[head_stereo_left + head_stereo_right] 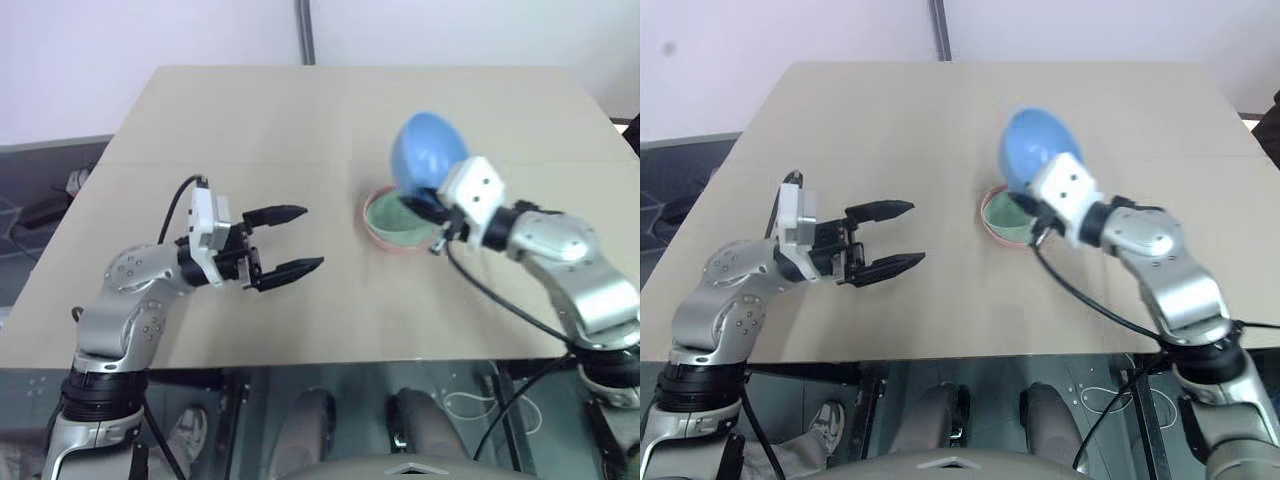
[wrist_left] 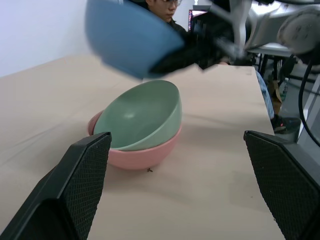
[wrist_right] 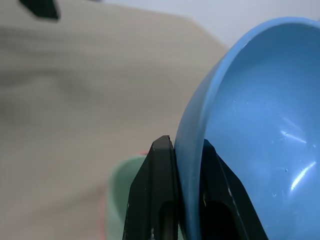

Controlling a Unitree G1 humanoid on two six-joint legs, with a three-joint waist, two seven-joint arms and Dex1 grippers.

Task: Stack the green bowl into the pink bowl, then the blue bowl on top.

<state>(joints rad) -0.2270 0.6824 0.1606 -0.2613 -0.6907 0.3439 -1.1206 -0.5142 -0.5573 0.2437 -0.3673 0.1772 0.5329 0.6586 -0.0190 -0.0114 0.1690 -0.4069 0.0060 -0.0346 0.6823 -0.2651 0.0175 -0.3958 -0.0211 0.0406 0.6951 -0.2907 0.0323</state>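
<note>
Right gripper pinches the blue bowl by its rim, holding it tilted in the air just above the green bowl, already nested in the pink bowl on the table. Level it, center, lower, then release. Left gripper gapes empty, well apart.

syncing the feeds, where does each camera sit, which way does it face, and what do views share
Head pair: above, facing down at the table; both arms show.
Left wrist: level along the open left gripper; its fingers frame the green bowl nested in the pink bowl.
Right wrist: along the right gripper, pinching the blue bowl's rim.
Shared: the blue bowl shows in every view.
</note>
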